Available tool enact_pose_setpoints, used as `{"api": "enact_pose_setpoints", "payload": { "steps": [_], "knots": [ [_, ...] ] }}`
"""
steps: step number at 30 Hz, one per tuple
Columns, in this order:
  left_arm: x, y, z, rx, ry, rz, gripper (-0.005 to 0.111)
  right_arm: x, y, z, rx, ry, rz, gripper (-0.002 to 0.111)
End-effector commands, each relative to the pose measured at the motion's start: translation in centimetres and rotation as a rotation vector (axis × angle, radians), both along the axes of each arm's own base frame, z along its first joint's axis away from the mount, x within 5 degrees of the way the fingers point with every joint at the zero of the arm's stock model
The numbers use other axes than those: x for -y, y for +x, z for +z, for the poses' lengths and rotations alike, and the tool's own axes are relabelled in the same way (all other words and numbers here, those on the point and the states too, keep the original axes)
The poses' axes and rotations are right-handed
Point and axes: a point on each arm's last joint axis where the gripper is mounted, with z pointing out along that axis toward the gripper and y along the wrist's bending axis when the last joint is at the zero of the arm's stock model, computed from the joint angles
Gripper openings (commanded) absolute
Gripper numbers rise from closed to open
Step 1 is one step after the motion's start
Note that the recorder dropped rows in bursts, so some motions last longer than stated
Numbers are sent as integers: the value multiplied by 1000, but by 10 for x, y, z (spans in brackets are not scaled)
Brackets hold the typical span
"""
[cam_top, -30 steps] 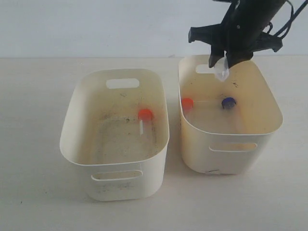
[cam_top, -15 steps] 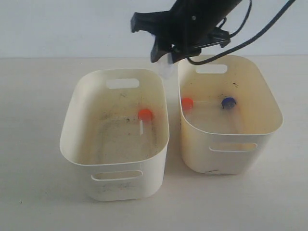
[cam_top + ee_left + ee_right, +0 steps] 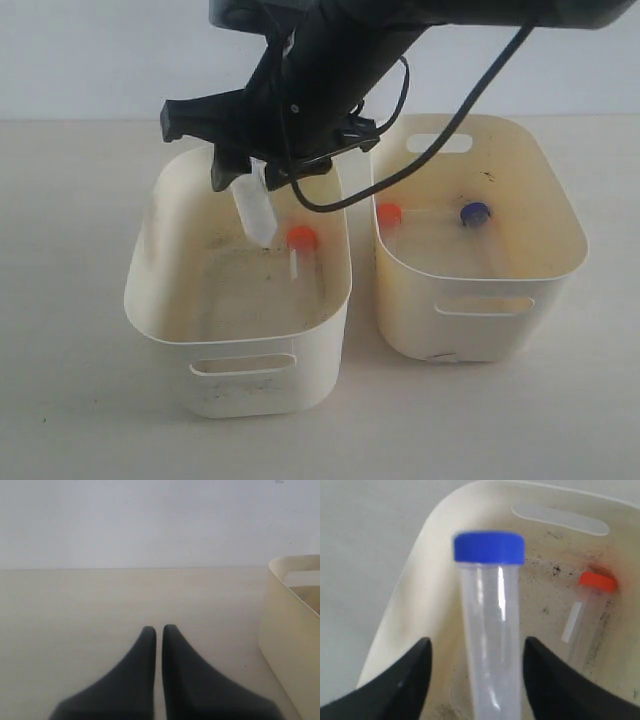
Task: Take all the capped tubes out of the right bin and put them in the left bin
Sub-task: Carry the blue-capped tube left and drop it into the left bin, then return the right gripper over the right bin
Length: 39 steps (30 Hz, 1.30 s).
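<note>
My right gripper (image 3: 250,178) hangs over the back of the left bin (image 3: 150,262), reaching across from the right. Its jaws stand open. A clear tube with a blue cap (image 3: 492,630) sits between the fingers (image 3: 402,680) with a gap on each side, tip pointing down into the bin. That same tube (image 3: 256,212) shows slanting below the gripper. An orange-capped tube with a white label (image 3: 300,242) lies on the left bin's smudged floor. The right bin (image 3: 562,222) holds an orange-capped tube (image 3: 389,214) and a blue-capped tube (image 3: 474,212). My left gripper (image 3: 159,630) is shut and empty over bare table.
The right arm and its cable (image 3: 470,100) stretch over the gap between the two bins and the right bin's back rim. A cream bin wall (image 3: 287,630) stands beside the left gripper. The table (image 3: 70,400) is pale and flat, with a white wall behind.
The right arm swung left with the blue-capped tube, from above the right bin's back rim to over the left bin. Its jaws have widened, so the tube now sits loose between them.
</note>
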Motion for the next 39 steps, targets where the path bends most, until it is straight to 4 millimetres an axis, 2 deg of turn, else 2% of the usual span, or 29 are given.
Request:
{"api": "enact_pose_setpoints", "payload": {
  "steps": [1, 4, 8, 10, 14, 18, 20, 23, 24, 27, 32, 39],
  "knots": [
    [0, 0, 2, 15, -4, 0, 4, -1, -2, 3, -1, 13, 0, 69],
    [0, 0, 2, 15, -4, 0, 4, -1, -2, 3, 0, 15, 0, 64],
    [0, 0, 2, 15, -4, 0, 4, 4, 0, 9, 24, 16, -7, 48],
    [0, 0, 2, 15, -4, 0, 4, 12, 4, 16, 41, 25, -26, 44],
    [0, 0, 2, 15, -4, 0, 4, 37, 15, 35, 80, 52, -91, 43],
    [0, 0, 2, 15, -4, 0, 4, 68, 32, 43, 92, 31, -170, 41],
    [0, 0, 2, 15, -4, 0, 4, 83, 39, 41, 87, -5, -199, 31],
    [0, 0, 2, 15, -4, 0, 4, 101, 50, 37, 90, -61, -236, 5],
    [0, 0, 2, 15, -4, 0, 4, 107, 53, 36, 97, -72, -250, 0],
    [0, 0, 2, 15, -4, 0, 4, 121, 62, 36, 116, -95, -285, 0],
    [0, 0, 2, 15, -4, 0, 4, 132, 70, 28, 111, -149, -302, 0],
    [0, 0, 2, 15, -4, 0, 4, 131, 80, -19, -24, -304, -215, 0]
  ]
}}
